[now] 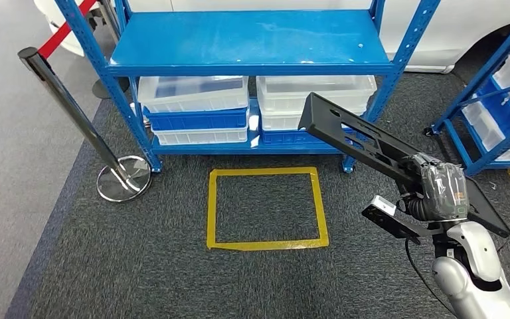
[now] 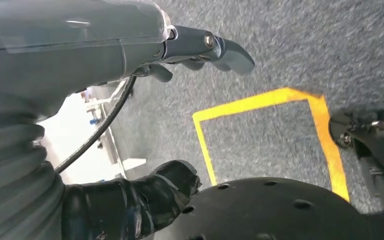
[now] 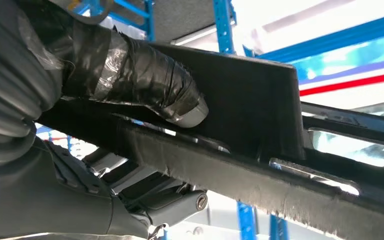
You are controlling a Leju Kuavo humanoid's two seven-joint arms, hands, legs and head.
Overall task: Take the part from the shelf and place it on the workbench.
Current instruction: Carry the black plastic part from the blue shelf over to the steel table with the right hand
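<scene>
The part (image 1: 365, 143) was a long, flat, black plastic panel with slots cut in it, and it was in the air in front of the blue shelf (image 1: 252, 40), not on it. Its long axis ran on a diagonal: the far end pointed toward the shelf, at the height of the lower level where the white and blue bins (image 1: 196, 109) stood, and the near end pointed back toward the robot, on the right side of the shelf. The far end was higher than the near end, so the panel was tilted.

The right hand (image 1: 441, 189) held the part near the end closer to the robot. In the right wrist view the taped dark thumb (image 3: 145, 82) lay flat on one face of the panel (image 3: 260, 115) and the grey fingers were under its edge, so the panel was clamped between them. The silver right arm (image 1: 475, 272) came up from below, to the right of the shelf.

The left hand (image 2: 130, 65) hung low over the grey carpet, away from the shelf. Its fingers were apart and nothing was in it.

On the carpet just in front of the shelf there was a square of yellow tape (image 1: 265, 207). Left of the shelf stood a chrome post (image 1: 73, 113) with a red belt.
</scene>
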